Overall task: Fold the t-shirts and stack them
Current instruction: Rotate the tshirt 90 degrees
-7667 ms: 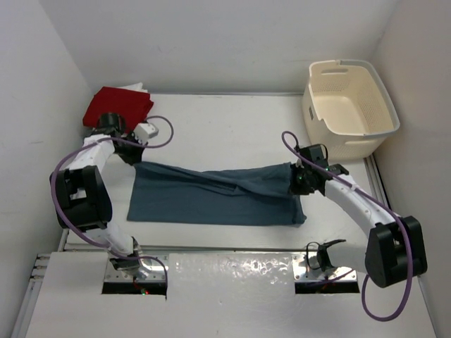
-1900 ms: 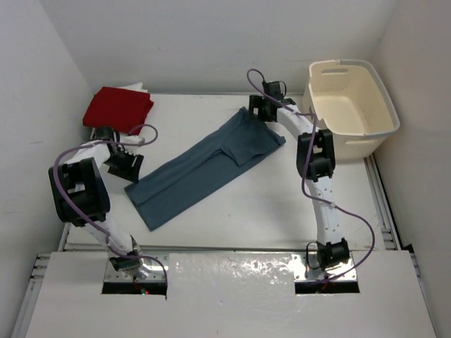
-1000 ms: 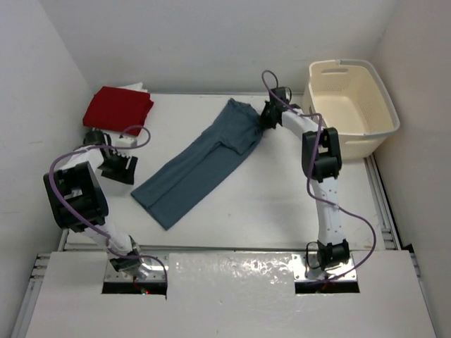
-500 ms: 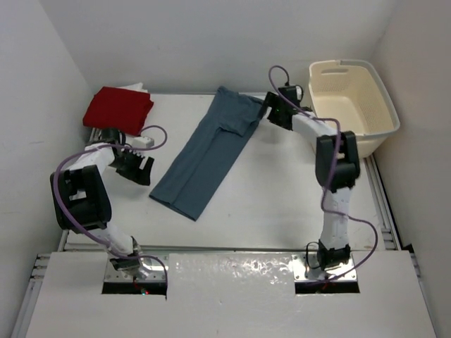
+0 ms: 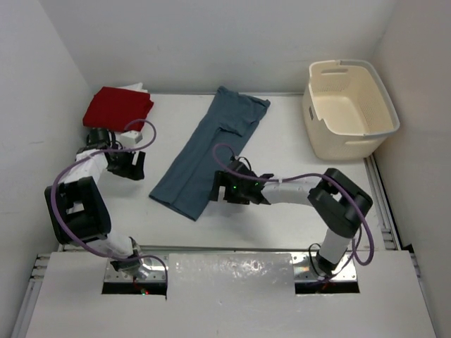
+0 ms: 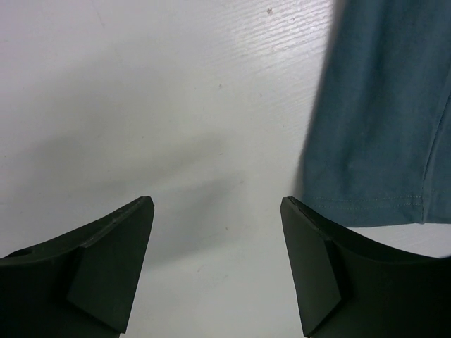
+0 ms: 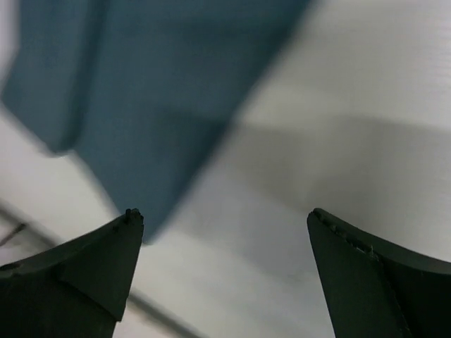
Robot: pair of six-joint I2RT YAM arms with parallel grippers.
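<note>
**Shirt fold looks half done: blue-grey shirt (image 5: 211, 148) lying loose, both grippers empty**

Top view: the blue-grey shirt is a long narrow strip running diagonally, from the middle of the table's (image 5: 282, 151) far edge down toward the near left. The sides look already folded in, so I'd guess the end-to-end fold is the step in hand. The red shirt (image 5: 118, 107) sits folded in the far left corner with a bit of white shirt (image 5: 138, 87) peeking out behind it. The basket (image 5: 317, 134) is in the far right corner, well apart. The left gripper (image 5: 134, 163) is near the strip's left side, and the right gripper (image 5: 224, 189) is just beside its near end.

Left wrist view: the left gripper (image 6: 215, 204) has its jaws apart over bare table. The shirt's (image 6: 380, 127) hem corner is off to the right, not touching.

Right wrist view: blurry, but the right gripper (image 7: 222, 215) is wide open and empty, with the shirt (image 7: 141, 84) ahead.

The next move probably calls for each gripper to pinch a near hem corner. The far end hugs the table edge, so the open room is on the right.
</note>
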